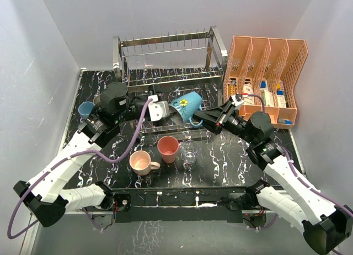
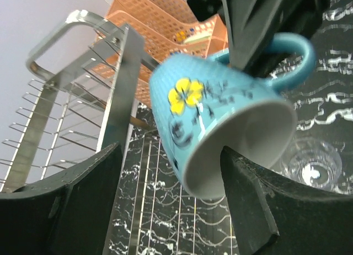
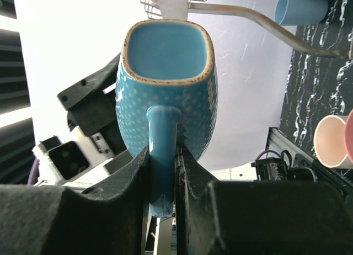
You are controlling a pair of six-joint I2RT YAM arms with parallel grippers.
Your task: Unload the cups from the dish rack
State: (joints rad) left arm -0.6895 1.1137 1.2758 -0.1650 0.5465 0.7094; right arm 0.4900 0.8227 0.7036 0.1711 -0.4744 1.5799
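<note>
Nearest me, a pale pink handled mug (image 1: 140,162), salmon-red tumbler (image 1: 167,148) and clear glass tumbler (image 1: 190,153) stand on the black marbled table (image 1: 220,161). Farther out, my right gripper (image 3: 163,155) pinches the handle of the teal flowered mug (image 1: 185,105), held tilted in the air. My left gripper (image 2: 171,150) gapes wide at its mouth. Beyond stands the chrome wire dish rack (image 1: 165,51).

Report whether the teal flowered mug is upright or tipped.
Tipped: the teal flowered mug hangs on its side, open mouth sideways, handle pinched by the right gripper.

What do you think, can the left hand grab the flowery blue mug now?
Probably yes. The left hand is open and the blue mug hangs before its fingers, nothing between; the right hand pinches only the handle.
</note>
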